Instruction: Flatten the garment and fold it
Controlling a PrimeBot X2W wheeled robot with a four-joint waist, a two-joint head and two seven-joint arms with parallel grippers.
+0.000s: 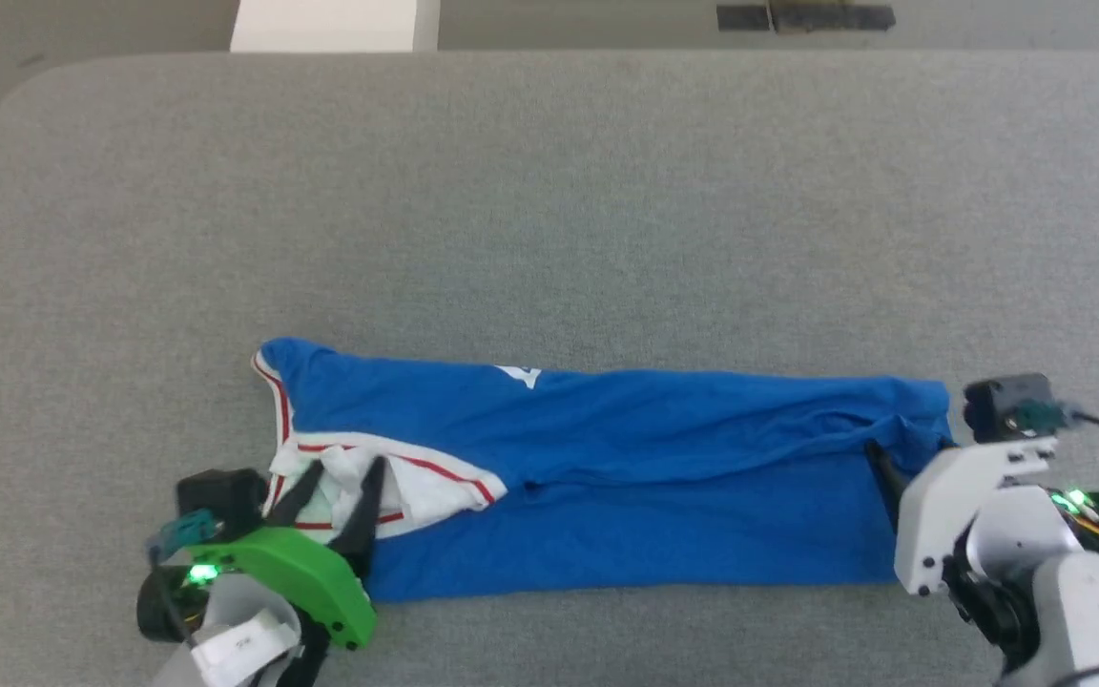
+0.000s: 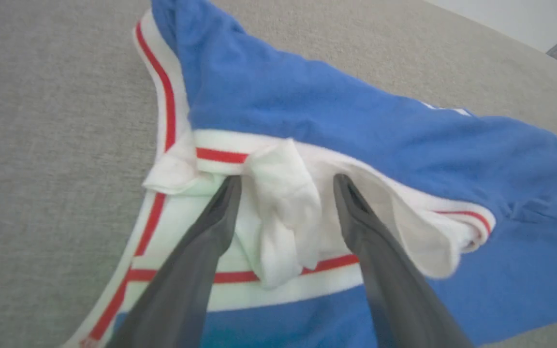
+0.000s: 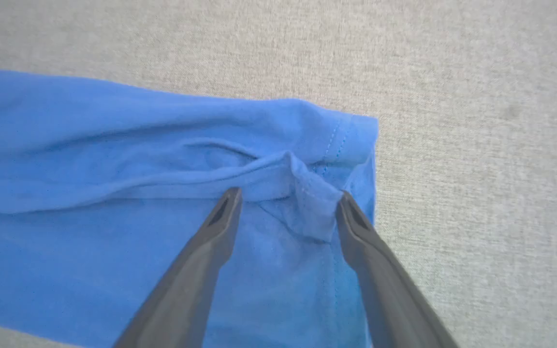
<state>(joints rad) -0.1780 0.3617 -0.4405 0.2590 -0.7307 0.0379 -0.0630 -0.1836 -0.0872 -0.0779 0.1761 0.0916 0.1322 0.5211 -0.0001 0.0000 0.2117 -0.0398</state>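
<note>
The shirt lies on the table as a long folded band. Left gripper: fingers spread, straddling the bunched white sleeve at the shirt's left end. Right gripper: fingers spread, straddling a raised hem fold at the shirt's right end.

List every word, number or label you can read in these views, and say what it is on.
White print on the blue T-shirt: only a corner shows past the fold, so it cannot be read.
White sticker on the left forearm: it has dark marks that are too small and blurred to read.
No text is legible.
</note>
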